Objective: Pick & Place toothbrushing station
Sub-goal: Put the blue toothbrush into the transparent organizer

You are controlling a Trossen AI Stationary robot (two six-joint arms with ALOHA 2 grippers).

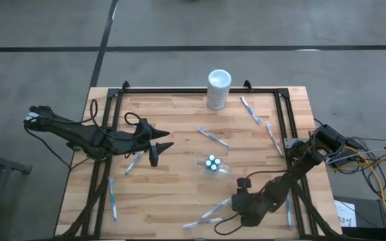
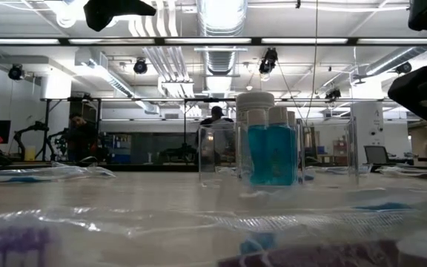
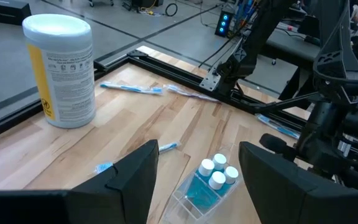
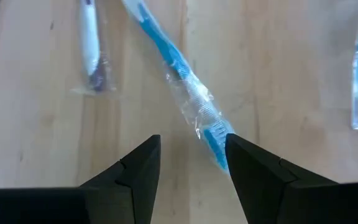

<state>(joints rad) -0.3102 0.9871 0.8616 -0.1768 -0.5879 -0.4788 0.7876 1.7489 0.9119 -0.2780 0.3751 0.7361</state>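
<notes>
A small clear cup holding teal-and-white tubes stands mid-table. Wrapped blue-and-white toothbrushes lie flat and scattered, among them one beyond the cup and two near the front edge. My right gripper slants down, open, over one of these front toothbrushes. That brush's near end lies close beside one finger, and I cannot tell whether they touch. My left gripper hangs open above the table left of the cup, with nothing between its fingers.
A white cylinder with a yellow-edged label stands at the far edge. More toothbrushes lie at the far right, the right and the left. A black frame borders the tabletop. Cables trail off the right side.
</notes>
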